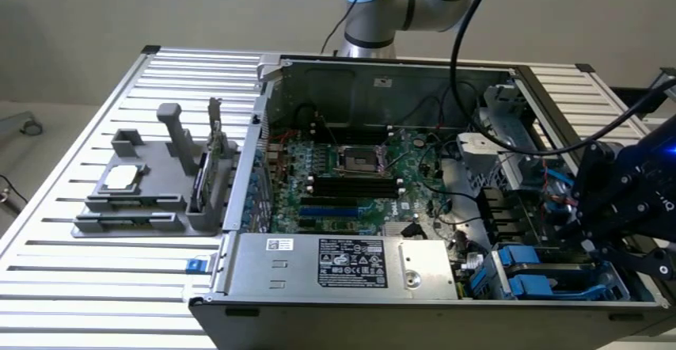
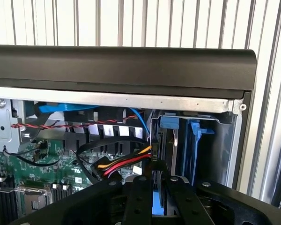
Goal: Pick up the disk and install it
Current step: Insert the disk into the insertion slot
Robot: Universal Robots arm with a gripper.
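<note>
The disk (image 2: 166, 154) stands on edge in the drive bay at the corner of the open computer case (image 1: 317, 267), on the exterior view's right near the front. In the wrist view it shows as a grey metal slab with a blue plastic frame along its edges and a blue tab at the end nearest the case wall. A second blue carrier (image 2: 195, 145) stands just beside it in the same bay. In the exterior view the blue frames (image 1: 539, 275) lie low in the bay, partly hidden by the arm.

The hand (image 2: 158, 197) is at the bay, directly over the disk. Its two black fingers (image 2: 139, 199) stand close together with a narrow gap, and blue plastic shows in that gap. The hand appears clenched on the disk's blue frame, though the contact itself is partly hidden.

Red, yellow and black cables (image 2: 124, 161) run to the disk's side. The case rests on a slatted metal bench (image 1: 106, 287).
</note>
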